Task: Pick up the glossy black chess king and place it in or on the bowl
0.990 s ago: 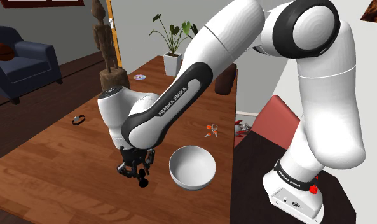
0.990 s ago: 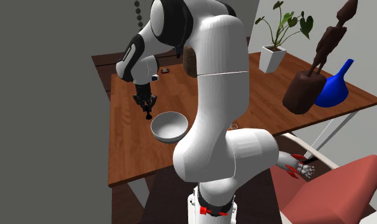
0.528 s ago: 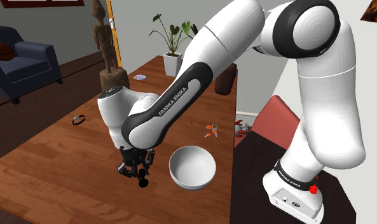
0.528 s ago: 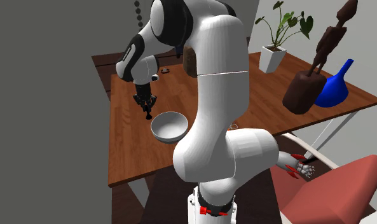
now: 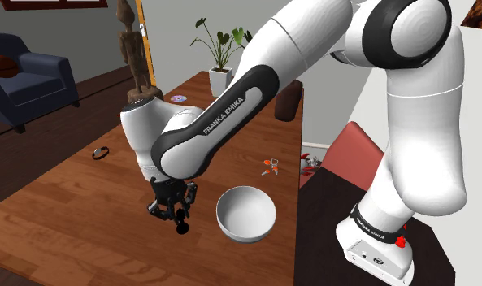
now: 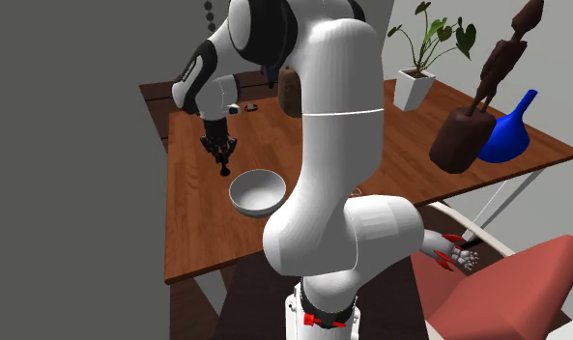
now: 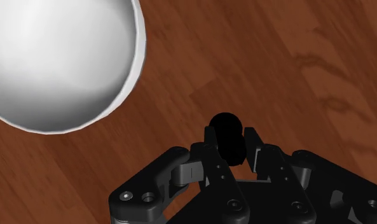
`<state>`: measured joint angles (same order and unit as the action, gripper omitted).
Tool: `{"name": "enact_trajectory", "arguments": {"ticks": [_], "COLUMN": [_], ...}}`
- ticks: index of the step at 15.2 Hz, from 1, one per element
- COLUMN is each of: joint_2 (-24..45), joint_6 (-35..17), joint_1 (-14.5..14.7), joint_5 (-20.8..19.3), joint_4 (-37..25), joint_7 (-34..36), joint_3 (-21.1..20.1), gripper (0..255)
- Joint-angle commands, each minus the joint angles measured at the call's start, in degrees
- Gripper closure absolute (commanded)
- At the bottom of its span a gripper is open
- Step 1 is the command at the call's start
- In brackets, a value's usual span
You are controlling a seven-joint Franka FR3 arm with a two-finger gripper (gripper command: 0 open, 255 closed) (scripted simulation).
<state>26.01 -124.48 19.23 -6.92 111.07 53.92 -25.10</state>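
Reddish-brown wood-grain table (image 5: 68, 211) is carrying a smooth, round white bowl (image 5: 245, 214). All-black two-finger gripper (image 5: 179, 210) is clamping the black chess king (image 5: 182, 226) btwn its fingers. The king is showing as a featureless dark rounded shape, hanging just beside the bowl, outside its rim.

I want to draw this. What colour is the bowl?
The bowl is plain white. The wrist view shows it best.
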Motion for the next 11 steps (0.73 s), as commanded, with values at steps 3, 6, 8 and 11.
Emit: {"name": "enact_trajectory", "arguments": {"ticks": [3,6,8,11], "joint_2": [-2.1,-3.5,-4.4,-5.8], "joint_6": [2.4,4.2,5.4,7.3], "joint_1": [-0.5,-0.8,-0.9,-1.2], "joint_5": [1.0,1.7,2.1,2.7], "joint_4": [-0.4,-0.9,-1.3,-2.0], "joint_7": [-0.5,-0.8,-1.0,-1.3], "joint_3": [-0.6,-0.9,-1.2,-1.5], "gripper": [255,255,255,255]}}
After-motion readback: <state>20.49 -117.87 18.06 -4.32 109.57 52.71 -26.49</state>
